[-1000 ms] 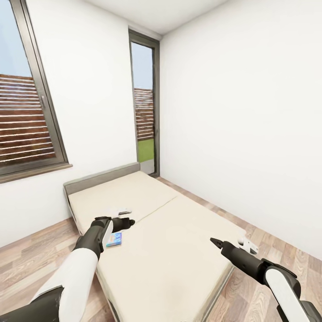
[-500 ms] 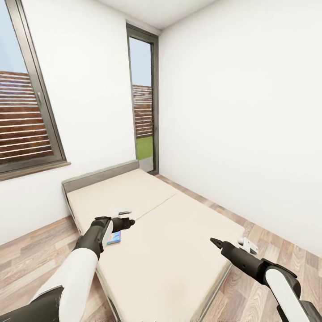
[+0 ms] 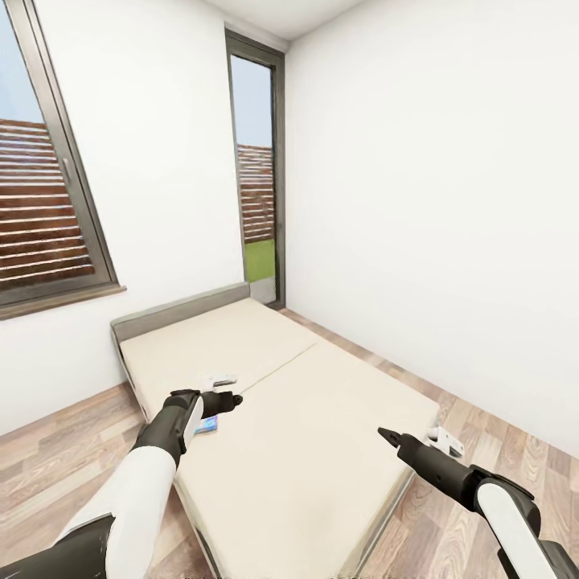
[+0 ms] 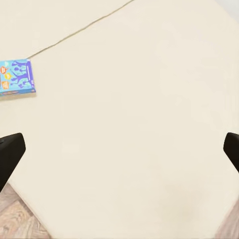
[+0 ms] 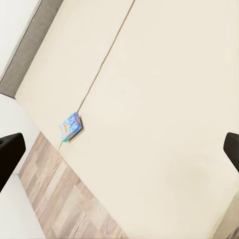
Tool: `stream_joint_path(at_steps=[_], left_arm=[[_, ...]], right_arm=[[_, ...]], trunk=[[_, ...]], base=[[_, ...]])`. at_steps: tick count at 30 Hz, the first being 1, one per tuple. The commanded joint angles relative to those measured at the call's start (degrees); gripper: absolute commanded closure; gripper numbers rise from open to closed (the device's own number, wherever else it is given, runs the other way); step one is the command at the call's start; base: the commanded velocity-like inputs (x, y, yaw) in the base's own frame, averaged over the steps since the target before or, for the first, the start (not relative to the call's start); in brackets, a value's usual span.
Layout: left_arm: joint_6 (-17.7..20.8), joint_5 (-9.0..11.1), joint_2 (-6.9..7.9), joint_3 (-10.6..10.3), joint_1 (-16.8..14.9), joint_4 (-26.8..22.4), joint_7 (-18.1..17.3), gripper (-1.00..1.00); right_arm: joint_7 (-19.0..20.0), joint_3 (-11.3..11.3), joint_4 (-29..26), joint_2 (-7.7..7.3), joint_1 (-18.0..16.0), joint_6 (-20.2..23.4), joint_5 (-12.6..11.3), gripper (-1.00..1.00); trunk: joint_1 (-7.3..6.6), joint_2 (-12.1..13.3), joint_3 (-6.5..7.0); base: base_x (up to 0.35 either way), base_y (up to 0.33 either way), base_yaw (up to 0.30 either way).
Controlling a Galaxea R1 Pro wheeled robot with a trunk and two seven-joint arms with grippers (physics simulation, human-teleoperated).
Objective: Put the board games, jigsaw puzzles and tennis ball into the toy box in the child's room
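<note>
The bed (image 3: 305, 450) is showing a beige mattress cover with a dark grey frame and grey headboard. The small board game (image 4: 17, 77) is showing a bright blue box printed with darker blue figures and orange-and-white spots. The floor (image 3: 56, 450) is displaying a light brown wood-plank pattern. The walls (image 3: 434, 201) are appearing plain white. The window frames (image 3: 88, 225) are showing dark grey; behind them, a fence (image 3: 36, 217) is showing brown horizontal slats.
</note>
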Motion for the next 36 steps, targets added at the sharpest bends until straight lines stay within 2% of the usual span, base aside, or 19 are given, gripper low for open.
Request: stream_joint_path(at_steps=[1,11,26,36], left_arm=[[0.2,-0.6,-0.09,0.5,0.0,-0.1,-0.5,-1.0],[0.2,-0.6,-0.09,0.5,0.0,-0.1,-0.5,-1.0],[0.2,-0.6,-0.09,0.5,0.0,-0.1,-0.5,-1.0],[0.2,-0.6,-0.09,0.5,0.0,-0.1,-0.5,-1.0]], right_arm=[[-0.5,0.0,-0.1,-0.01,0.0,0.2,-0.6,-1.0],[-0.5,0.0,-0.1,-0.01,0.0,0.1,-0.6,-1.0],[-0.5,0.0,-0.1,0.06,0.0,0.1,-0.6,-1.0],[-0.5,0.0,-0.1,0.07,0.0,0.1,-0.5,-1.0]], trunk=[[0.03,-0.1,-0.18],[0.03,-0.1,-0.67],[0.03,-0.1,-0.73],[0.03,-0.1,-0.74]], base=[[0.0,0.0,0.0],[0.0,0.015,0.0],[0.0,0.13,-0.003],[0.0,0.093,-0.121]])
